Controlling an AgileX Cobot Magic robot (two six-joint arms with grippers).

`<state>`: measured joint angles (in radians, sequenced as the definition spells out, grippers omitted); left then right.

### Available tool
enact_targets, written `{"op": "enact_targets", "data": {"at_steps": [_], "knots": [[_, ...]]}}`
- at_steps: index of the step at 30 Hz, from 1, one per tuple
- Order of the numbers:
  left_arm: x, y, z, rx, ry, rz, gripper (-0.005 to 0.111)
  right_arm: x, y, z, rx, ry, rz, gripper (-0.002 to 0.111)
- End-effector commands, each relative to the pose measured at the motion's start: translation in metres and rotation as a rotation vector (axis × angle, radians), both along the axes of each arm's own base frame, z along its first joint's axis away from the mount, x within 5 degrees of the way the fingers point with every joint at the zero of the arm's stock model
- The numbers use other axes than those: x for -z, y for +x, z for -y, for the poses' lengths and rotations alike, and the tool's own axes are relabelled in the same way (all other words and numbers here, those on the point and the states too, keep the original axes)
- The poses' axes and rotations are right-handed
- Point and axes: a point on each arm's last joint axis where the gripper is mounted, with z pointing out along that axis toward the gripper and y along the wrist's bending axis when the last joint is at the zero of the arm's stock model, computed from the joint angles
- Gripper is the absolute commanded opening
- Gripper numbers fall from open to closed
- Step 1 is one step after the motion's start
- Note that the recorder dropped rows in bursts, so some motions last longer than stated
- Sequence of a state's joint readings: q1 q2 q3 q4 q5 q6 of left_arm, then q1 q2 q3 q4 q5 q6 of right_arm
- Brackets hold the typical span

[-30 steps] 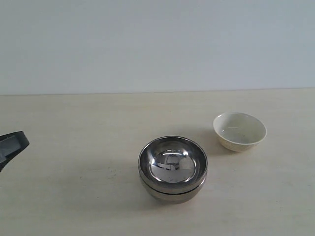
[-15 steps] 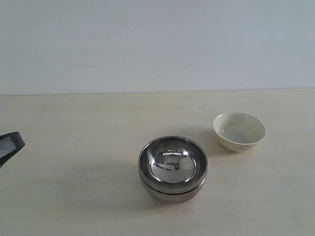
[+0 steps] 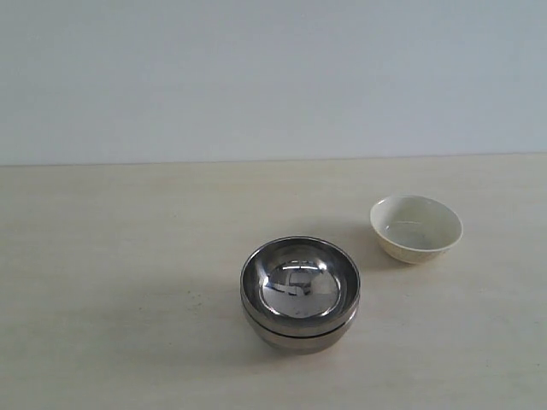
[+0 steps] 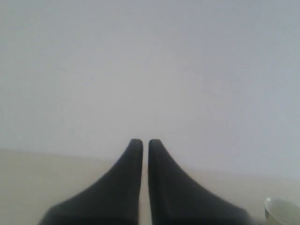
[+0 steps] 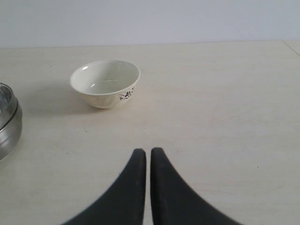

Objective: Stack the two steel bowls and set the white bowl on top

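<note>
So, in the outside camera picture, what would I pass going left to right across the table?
steel bowls, one nested inside the other, near the middle → white bowl, standing on its own to the right and a little farther back.

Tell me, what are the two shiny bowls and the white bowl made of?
The two shiny bowls look like polished stainless steel: mirror-bright, with clear reflections inside. The white bowl looks like glazed ceramic, possibly plastic: glossy cream with a small dark flower print.
</note>
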<state>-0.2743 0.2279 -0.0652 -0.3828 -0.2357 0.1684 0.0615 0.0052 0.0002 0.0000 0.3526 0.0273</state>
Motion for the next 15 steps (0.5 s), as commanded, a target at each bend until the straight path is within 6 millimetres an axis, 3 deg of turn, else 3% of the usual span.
{"op": "enact_targets", "data": {"at_steps": [1, 8, 15], "knots": [[0.0074, -0.0202, -0.0109, -0.098, -0.002, 0.160, 0.004, -0.0013, 0.0000, 0.0001, 0.001, -0.003, 0.017, 0.000], [0.0103, -0.0212, -0.0122, -0.144, 0.067, 0.142, 0.004, -0.0013, 0.0000, 0.0001, 0.001, -0.003, 0.017, 0.000], [0.0173, -0.0196, -0.0113, -0.181, 0.277, 0.086, 0.004, -0.0013, 0.0000, 0.0001, 0.001, -0.003, 0.017, 0.000]]}}
